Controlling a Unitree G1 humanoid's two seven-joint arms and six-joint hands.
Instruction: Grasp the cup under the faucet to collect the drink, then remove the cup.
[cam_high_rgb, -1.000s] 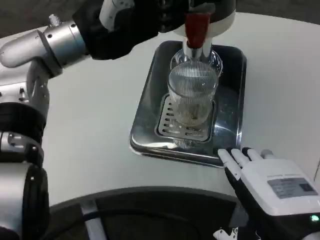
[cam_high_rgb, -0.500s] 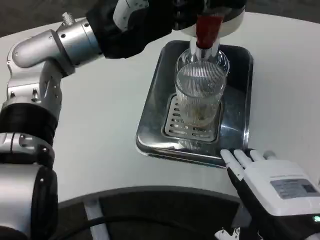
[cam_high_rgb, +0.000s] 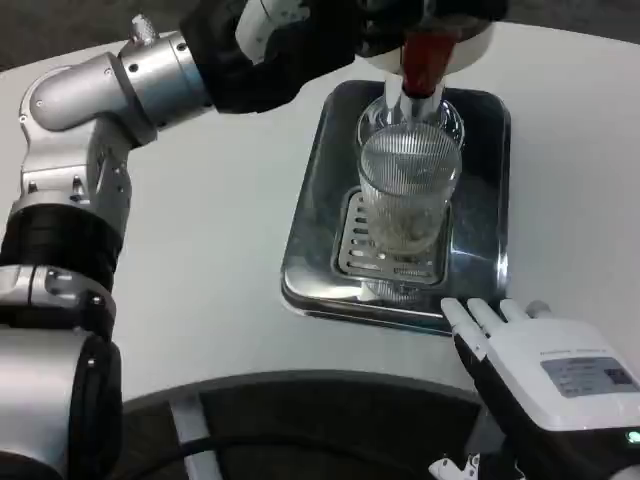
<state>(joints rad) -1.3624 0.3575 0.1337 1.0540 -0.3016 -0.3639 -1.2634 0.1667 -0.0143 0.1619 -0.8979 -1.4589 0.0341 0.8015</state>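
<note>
A clear ribbed cup (cam_high_rgb: 408, 190) stands upright on the drain grate (cam_high_rgb: 350, 255) of a steel tray (cam_high_rgb: 310, 200), directly under the faucet (cam_high_rgb: 424, 55) with its red spout. A little pale liquid lies in the cup's bottom. My left hand (cam_high_rgb: 290, 25) reaches to the dispenser's top beside the faucet; the frame's upper edge cuts off its fingers. My right hand (cam_high_rgb: 540, 360) lies low at the front right with fingers straight and apart, tips just short of the tray's front rim, holding nothing and apart from the cup.
The white round table (cam_high_rgb: 200, 260) runs left of the tray, with its curved front edge near me. My silver left forearm (cam_high_rgb: 130, 75) crosses the upper left. The dispenser's white body (cam_high_rgb: 475, 35) sits behind the tray.
The tray, cup and dispenser have shifted a little right. My left arm stays up at the dispenser, and my right hand stays by the tray's front rim. The cup still stands upright.
</note>
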